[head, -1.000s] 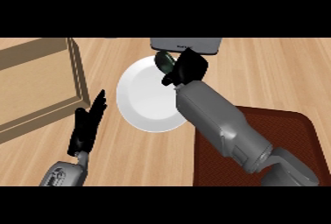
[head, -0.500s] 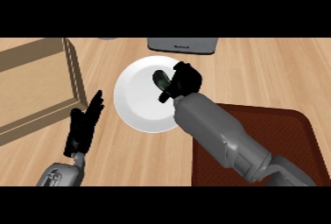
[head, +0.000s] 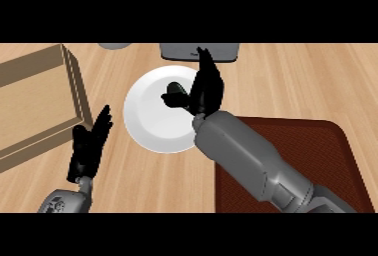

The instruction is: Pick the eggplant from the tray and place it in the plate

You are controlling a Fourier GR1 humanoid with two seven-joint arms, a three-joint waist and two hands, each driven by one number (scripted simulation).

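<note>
The white plate (head: 151, 120) lies on the wooden counter at the middle of the head view. My right hand (head: 207, 90) is over its right half, open, with its fingers straight and pointing away from me. A small dark eggplant (head: 174, 94) shows on the plate right at the hand's left side, partly hidden by it; whether the thumb still touches it I cannot tell. The dark red-brown tray (head: 325, 150) sits at the lower right under my right forearm. My left hand (head: 88, 145) rests open at the lower left, fingers up.
A wooden box (head: 37, 100) fills the left side, close to my left hand. A grey appliance (head: 181, 51) stands just behind the plate, and another grey object (head: 114, 45) shows at the top edge.
My right hand stayed over the plate with the eggplant, and its curled fingers have straightened. The left hand has stayed put.
</note>
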